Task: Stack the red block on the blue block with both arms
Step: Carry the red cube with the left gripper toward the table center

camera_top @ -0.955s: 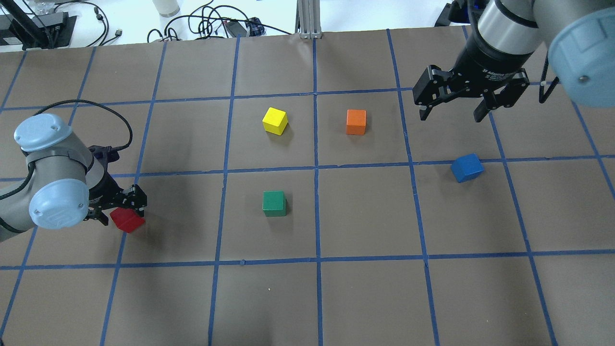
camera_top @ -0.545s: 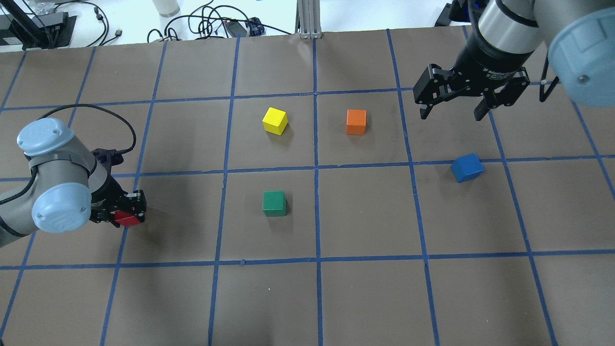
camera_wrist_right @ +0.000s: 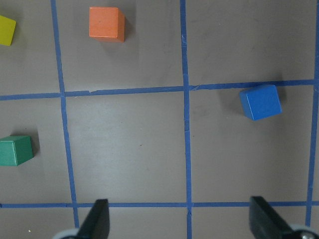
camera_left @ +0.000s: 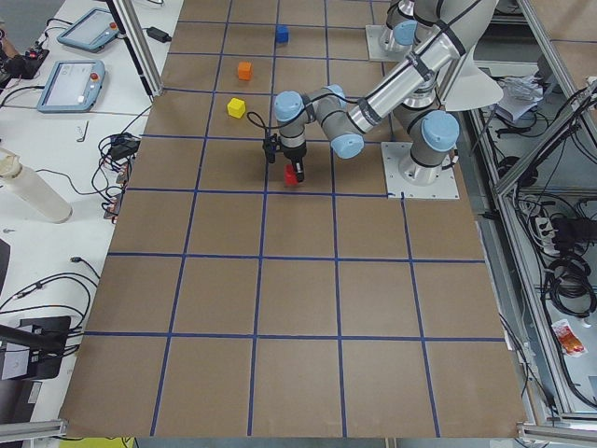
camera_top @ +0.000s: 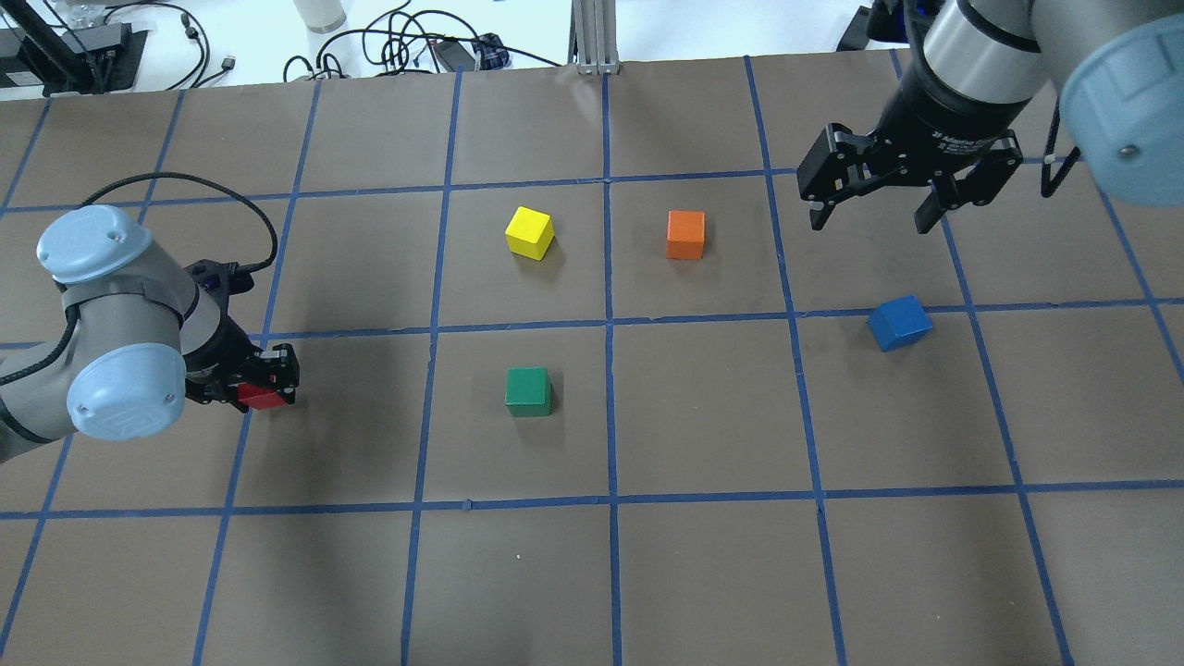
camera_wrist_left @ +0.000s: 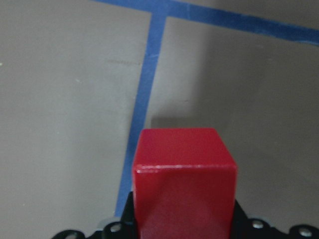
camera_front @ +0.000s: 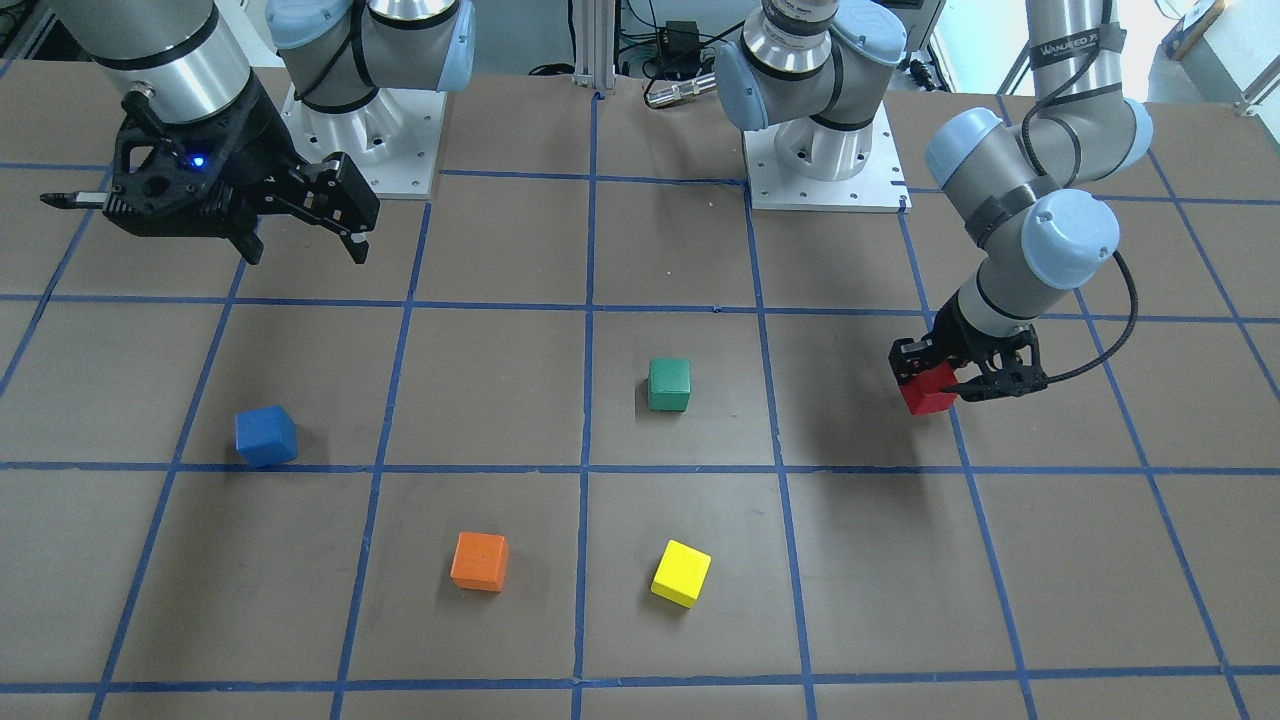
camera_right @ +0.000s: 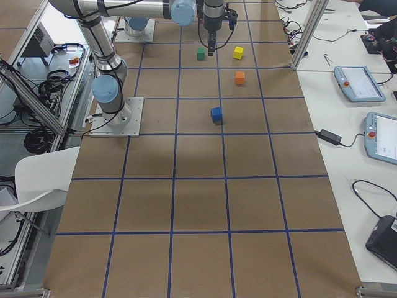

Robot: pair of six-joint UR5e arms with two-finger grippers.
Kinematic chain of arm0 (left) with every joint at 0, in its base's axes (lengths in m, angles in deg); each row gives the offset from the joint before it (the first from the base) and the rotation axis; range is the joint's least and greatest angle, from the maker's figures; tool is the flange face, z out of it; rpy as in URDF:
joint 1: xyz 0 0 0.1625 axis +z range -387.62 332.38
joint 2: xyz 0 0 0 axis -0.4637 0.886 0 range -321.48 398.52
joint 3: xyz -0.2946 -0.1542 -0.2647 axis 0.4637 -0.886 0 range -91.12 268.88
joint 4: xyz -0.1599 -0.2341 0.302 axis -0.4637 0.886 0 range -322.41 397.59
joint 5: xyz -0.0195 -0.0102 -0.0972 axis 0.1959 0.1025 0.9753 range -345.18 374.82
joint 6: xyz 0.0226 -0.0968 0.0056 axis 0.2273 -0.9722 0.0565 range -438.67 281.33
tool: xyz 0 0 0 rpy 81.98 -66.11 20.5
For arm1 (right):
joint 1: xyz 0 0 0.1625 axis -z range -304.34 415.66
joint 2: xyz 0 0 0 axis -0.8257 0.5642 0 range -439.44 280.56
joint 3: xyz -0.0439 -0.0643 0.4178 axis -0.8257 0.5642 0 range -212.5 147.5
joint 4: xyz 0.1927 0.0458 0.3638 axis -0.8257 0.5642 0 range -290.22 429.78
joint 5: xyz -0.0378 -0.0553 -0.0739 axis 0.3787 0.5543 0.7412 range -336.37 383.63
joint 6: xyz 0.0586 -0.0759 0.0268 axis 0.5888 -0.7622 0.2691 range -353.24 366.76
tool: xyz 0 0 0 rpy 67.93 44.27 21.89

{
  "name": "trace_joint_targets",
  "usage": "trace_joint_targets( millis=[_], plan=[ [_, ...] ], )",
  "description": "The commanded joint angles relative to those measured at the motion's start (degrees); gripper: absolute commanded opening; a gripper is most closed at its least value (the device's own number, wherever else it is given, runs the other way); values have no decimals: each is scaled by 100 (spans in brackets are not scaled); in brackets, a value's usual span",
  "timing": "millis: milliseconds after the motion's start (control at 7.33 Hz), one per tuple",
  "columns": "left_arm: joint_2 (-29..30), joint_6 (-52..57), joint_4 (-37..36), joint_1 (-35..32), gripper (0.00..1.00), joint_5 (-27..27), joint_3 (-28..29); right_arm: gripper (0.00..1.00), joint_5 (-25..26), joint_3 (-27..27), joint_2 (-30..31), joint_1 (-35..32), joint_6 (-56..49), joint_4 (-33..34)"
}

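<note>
My left gripper (camera_top: 259, 390) is shut on the red block (camera_top: 263, 398), held just above the table at the left; it also shows in the front view (camera_front: 928, 390) and fills the left wrist view (camera_wrist_left: 183, 184). The blue block (camera_top: 899, 323) lies on the table at the right, on a blue tape line; it also shows in the front view (camera_front: 266, 436) and the right wrist view (camera_wrist_right: 260, 102). My right gripper (camera_top: 874, 215) is open and empty, hovering high beyond the blue block.
A green block (camera_top: 528, 391), a yellow block (camera_top: 529, 232) and an orange block (camera_top: 685, 234) sit near the table's middle, between the two arms. Blue tape lines grid the brown table (camera_top: 610, 573). Cables lie beyond the far edge.
My left gripper has closed on the red block, lifted it and moved it slightly right. The right arm has barely moved.
</note>
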Motion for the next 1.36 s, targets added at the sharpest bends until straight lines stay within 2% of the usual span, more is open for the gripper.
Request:
trace_joint_targets(
  millis=[0, 273, 409, 545, 682, 818, 955, 1227],
  plan=[
    [-141, -170, 528, -1317, 9, 175, 607, 100, -2, 0, -6, 24, -79, 40],
    [95, -554, 1267, -2453, 9, 604, 1582, 100, -37, 0, -14, 112, -88, 57],
    [296, -1262, 1262, -3006, 9, 876, 1874, 100, -28, 0, -14, 182, -88, 40],
    [577, -1487, 1096, -3647, 9, 975, 2190, 100, -20, -9, -14, 209, -88, 23],
    [823, -1820, 1086, -4019, 9, 958, 2445, 100, -2, -9, -14, 218, -88, -12],
    [1104, -2162, 1051, -4109, 9, 967, 2561, 100, -2, -9, -32, 244, -132, -39],
    [1394, -2209, 659, -4197, 9, 958, 2579, 100, -2, -9, -23, 253, -98, -57],
    [1660, -2148, 594, -4242, 10, 870, 2588, 100, -2, -149, -23, 305, -106, 13]
  ],
)
